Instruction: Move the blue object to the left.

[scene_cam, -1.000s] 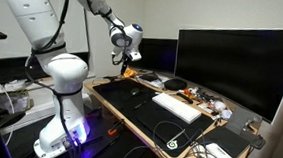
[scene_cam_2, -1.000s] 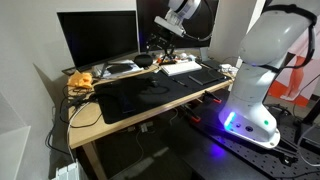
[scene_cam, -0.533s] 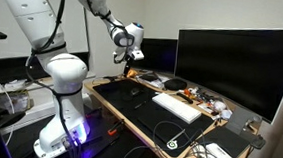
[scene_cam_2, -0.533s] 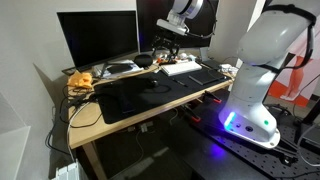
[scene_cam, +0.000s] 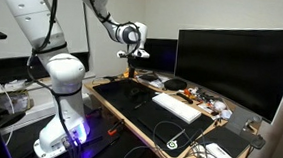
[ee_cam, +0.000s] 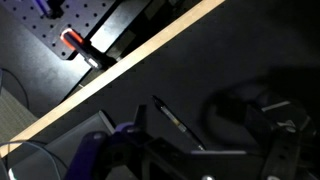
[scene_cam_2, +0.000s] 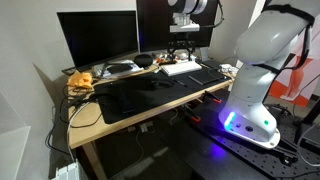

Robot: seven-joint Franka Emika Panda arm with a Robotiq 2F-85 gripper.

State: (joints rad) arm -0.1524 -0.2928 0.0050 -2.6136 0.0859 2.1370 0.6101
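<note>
My gripper (scene_cam: 135,55) hangs high above the middle of the black desk mat (scene_cam: 140,104); it also shows in an exterior view (scene_cam_2: 183,43). In the wrist view its two fingers stand wide apart with nothing between them (ee_cam: 205,140). Below it a thin dark pen (ee_cam: 176,124) and a dark rounded object (ee_cam: 235,105) lie on the mat. A bluish-purple shape (ee_cam: 95,152) shows beside one finger; I cannot tell whether it is the blue object. No blue object is clear in either exterior view.
A large monitor (scene_cam: 238,66) stands at the back of the wooden desk (scene_cam_2: 90,112). A white keyboard (scene_cam: 177,106) lies on the mat, with cables and small clutter (scene_cam: 205,99) nearby. A red-handled clamp (ee_cam: 72,42) sits beyond the desk edge. The robot base (scene_cam_2: 255,95) stands beside the desk.
The gripper has dipped slightly and swung over the desk mat, and its wrist has turned. Nothing on the desk has visibly moved.
</note>
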